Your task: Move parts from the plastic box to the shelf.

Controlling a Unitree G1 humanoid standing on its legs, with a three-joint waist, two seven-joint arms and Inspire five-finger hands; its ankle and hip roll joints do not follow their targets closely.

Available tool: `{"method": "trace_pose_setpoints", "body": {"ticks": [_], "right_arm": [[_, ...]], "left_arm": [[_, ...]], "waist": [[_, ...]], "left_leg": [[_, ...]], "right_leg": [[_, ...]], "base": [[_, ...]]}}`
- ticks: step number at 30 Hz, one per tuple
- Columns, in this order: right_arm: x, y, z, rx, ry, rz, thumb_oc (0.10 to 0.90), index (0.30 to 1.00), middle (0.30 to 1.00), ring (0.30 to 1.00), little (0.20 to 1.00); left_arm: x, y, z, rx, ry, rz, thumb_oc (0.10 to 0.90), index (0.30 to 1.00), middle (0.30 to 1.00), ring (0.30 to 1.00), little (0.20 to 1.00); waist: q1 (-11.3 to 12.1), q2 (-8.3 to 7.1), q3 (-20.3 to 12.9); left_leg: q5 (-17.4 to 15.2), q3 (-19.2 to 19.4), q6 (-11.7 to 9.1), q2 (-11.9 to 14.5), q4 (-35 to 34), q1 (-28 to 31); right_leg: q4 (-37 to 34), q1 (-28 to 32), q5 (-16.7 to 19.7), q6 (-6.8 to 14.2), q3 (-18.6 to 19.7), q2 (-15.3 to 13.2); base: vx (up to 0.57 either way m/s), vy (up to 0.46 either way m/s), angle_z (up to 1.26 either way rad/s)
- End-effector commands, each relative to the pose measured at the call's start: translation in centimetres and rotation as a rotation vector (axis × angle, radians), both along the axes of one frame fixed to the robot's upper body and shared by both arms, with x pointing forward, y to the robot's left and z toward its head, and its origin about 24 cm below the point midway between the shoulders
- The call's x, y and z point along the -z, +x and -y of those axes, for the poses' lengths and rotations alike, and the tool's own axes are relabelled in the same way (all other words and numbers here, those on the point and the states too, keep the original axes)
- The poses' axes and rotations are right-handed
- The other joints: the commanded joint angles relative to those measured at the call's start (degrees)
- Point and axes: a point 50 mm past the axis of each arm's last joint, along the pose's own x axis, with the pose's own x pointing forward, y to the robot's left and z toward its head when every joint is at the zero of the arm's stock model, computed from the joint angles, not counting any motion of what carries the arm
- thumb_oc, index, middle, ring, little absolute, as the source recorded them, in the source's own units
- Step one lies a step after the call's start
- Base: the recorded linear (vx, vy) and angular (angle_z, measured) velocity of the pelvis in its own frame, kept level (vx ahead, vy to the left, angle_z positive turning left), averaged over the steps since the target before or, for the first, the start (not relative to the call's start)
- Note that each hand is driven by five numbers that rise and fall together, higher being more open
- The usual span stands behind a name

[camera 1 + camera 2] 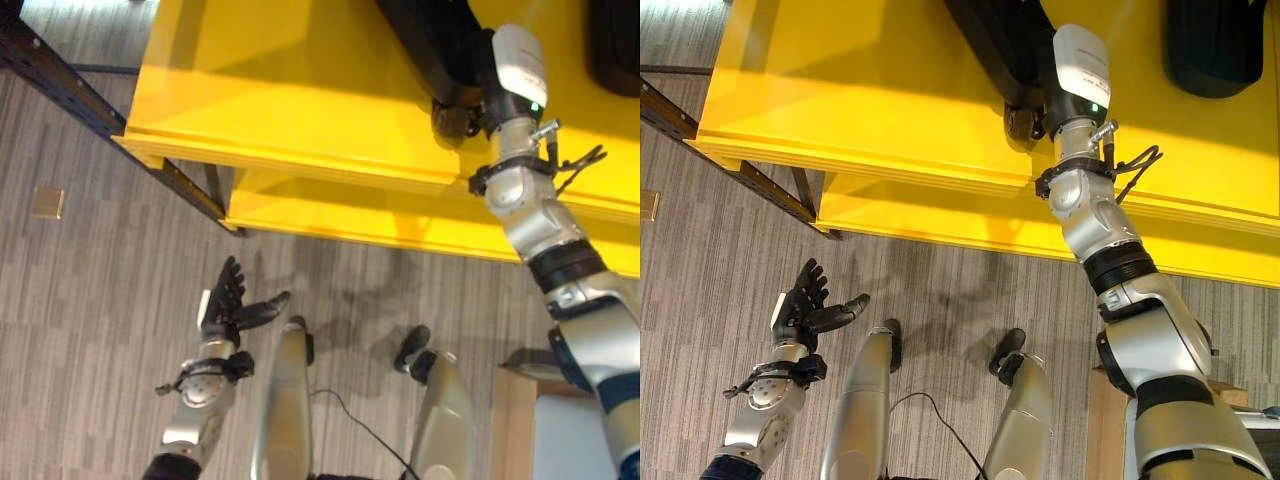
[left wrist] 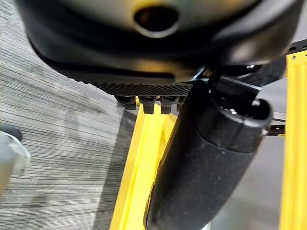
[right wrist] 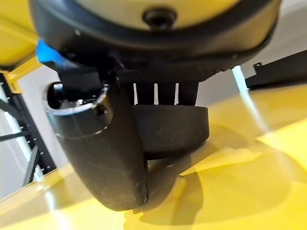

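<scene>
I can make out no text, label, number or sign anywhere from here. The yellow shelf (image 1: 300, 90) is plain, and the grey floor (image 1: 100, 300) carries no markings I can read.

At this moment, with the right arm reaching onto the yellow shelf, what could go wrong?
The right hand grips a black part near the yellow shelf front edge; released there, the part may tip off. A second black part lies close by and could be knocked. The left hand hangs open over the floor, unable to catch anything.
</scene>
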Motion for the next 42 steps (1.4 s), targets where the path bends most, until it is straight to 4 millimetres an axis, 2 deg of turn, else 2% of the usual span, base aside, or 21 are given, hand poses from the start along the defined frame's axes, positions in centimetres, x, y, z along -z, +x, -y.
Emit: {"method": "trace_pose_setpoints", "body": {"ticks": [1, 8, 11, 16, 27, 28, 33, 39, 40, 41, 42], "right_arm": [[-2.4, -0.1, 3.3, 0.17, 0.184, 0.105, 0.4, 0.3, 0.3, 0.3, 0.3], [-1.4, 0.0, 2.2, 0.139, 0.281, 0.117, 0.4, 0.3, 0.3, 0.3, 0.3], [-0.2, 0.0, 1.3, 0.121, 0.376, 0.122, 0.4, 0.3, 0.3, 0.3, 0.3], [1.0, 0.0, 0.0, 0.093, 0.42, 0.115, 0.4, 0.3, 0.3, 0.3, 0.3], [2.1, -0.6, -2.5, -0.007, 0.313, 0.093, 0.4, 0.3, 0.3, 0.3, 0.3], [2.4, -0.7, -3.0, -0.024, 0.253, 0.079, 0.4, 0.3, 0.3, 0.3, 0.3], [3.7, -0.8, -3.9, -0.049, 0.228, 0.039, 0.4, 0.3, 0.3, 0.3, 0.3], [3.6, -0.7, -3.9, -0.051, 0.26, 0.041, 0.4, 0.3, 0.3, 0.3, 0.3], [3.5, -0.7, -3.9, -0.056, 0.269, 0.044, 0.492, 0.429, 0.429, 0.429, 0.429], [3.5, -0.7, -3.9, -0.056, 0.269, 0.044, 0.492, 0.429, 0.429, 0.429, 0.429], [3.1, -0.8, -4.0, -0.075, 0.286, 0.06, 0.9, 1.0, 1.0, 1.0, 1.0]], "left_arm": [[-3.0, 0.5, 1.1, 0.042, -0.019, 0.178, 0.9, 1.0, 1.0, 1.0, 1.0], [-3.0, 0.6, 1.4, 0.041, -0.024, 0.177, 0.9, 1.0, 1.0, 1.0, 1.0], [-3.1, 0.7, 1.7, 0.038, -0.028, 0.18, 0.9, 1.0, 1.0, 1.0, 1.0], [-3.2, 0.8, 2.0, 0.04, -0.024, 0.185, 0.9, 1.0, 1.0, 1.0, 1.0], [-3.1, 0.7, 1.8, 0.026, -0.016, 0.184, 0.9, 1.0, 1.0, 1.0, 1.0], [-3.1, 0.7, 1.7, 0.023, -0.016, 0.185, 0.9, 1.0, 1.0, 1.0, 1.0], [-3.0, 0.7, 1.7, 0.021, -0.017, 0.184, 0.9, 1.0, 1.0, 1.0, 1.0], [-3.0, 0.6, 1.7, 0.017, -0.015, 0.182, 0.9, 1.0, 1.0, 1.0, 1.0], [-3.0, 0.7, 1.6, 0.015, -0.016, 0.182, 0.9, 1.0, 1.0, 1.0, 1.0], [-3.0, 0.7, 1.6, 0.015, -0.016, 0.182, 0.9, 1.0, 1.0, 1.0, 1.0], [-2.9, 0.6, 1.6, 0.013, -0.016, 0.18, 0.9, 1.0, 1.0, 1.0, 1.0]], "waist": [[0.46, 3.31, -4.47], [0.23, 3.66, -4.51], [0.18, 4.0, -4.48], [0.0, 4.33, -4.24], [-0.17, 3.91, -3.98], [-0.13, 3.7, -3.93], [-0.2, 3.5, -3.87], [-0.26, 3.44, -3.63], [-0.29, 3.49, -3.57], [-0.29, 3.48, -3.57], [-0.37, 3.54, -3.39]], "left_leg": [[3.54, -0.19, -0.3, -0.11, -2.86, -1.92], [3.53, -0.22, -0.32, -0.24, -3.0, -1.75], [3.52, -0.26, -0.25, -0.33, -3.29, -1.69], [3.48, -0.51, -0.19, -0.46, -3.14, -1.83], [3.62, -0.44, -0.07, -0.52, -3.51, -1.59], [3.61, -0.45, -0.06, -0.58, -3.61, -1.48], [3.7, -0.4, -0.09, -0.52, -3.81, -1.28], [3.75, -0.46, -0.13, -0.58, -3.9, -1.4], [3.79, -0.41, -0.13, -0.61, -3.94, -1.41], [3.79, -0.41, -0.13, -0.61, -3.95, -1.41], [3.92, -0.32, -0.09, -0.7, -4.03, -1.46]], "right_leg": [[5.04, 2.72, -5.61, 1.07, 0.66, -0.04], [4.87, 3.16, -5.64, 1.15, 0.41, -0.04], [4.82, 3.16, -5.71, 1.22, 0.42, 0.02], [4.95, 3.25, -5.71, 1.26, 0.27, -0.01], [4.7, 3.65, -5.43, 1.51, 0.41, -0.22], [4.57, 3.8, -5.41, 1.51, 0.46, -0.21], [4.34, 4.1, -5.29, 1.56, 0.33, -0.2], [4.31, 3.83, -5.08, 1.58, 0.52, -0.23], [4.31, 3.77, -5.02, 1.6, 0.53, -0.27], [4.31, 3.76, -5.02, 1.61, 0.53, -0.28], [4.35, 3.52, -4.92, 1.67, 0.62, -0.42]], "base": [[0.03, -0.018, 0.08], [0.0, -0.001, 0.01], [0.0, 0.0, 0.0], [0.0, 0.0, 0.0], [0.0, 0.0, 0.0], [0.0, 0.0, 0.0], [0.0, 0.0, 0.0], [0.0, 0.0, 0.0], [0.0, 0.0, 0.0], [0.0, 0.0, 0.0], [0.0, 0.0, 0.0]]}}
